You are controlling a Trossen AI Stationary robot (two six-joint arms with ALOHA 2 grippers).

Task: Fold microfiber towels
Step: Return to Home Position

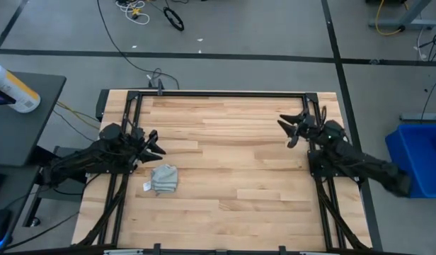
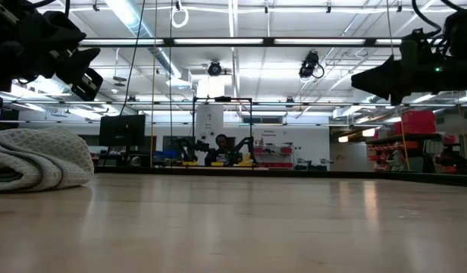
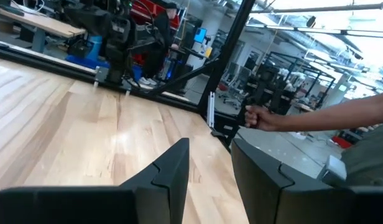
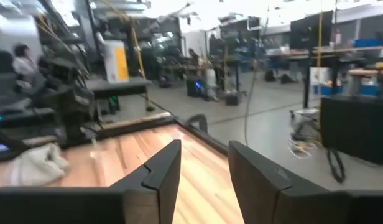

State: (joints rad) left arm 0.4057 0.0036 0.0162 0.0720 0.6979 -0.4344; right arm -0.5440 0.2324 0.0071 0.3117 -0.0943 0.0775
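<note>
Grey soft towel (image 1: pixel 163 178), folded lumpy on wood table (image 1: pixel 232 163); left gripper (image 1: pixel 156 142), right gripper (image 1: pixel 286 132) released.

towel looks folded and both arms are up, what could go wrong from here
1. The towel lies close to the left arm, just off its open jaws. A low swing back could brush it and undo the fold.
2. In the low view the towel sits as a puffy, rounded bundle, so its layers might slump open.
3. The left wrist view shows a person's hand beyond the table. How near is unclear, but worth watching.
</note>
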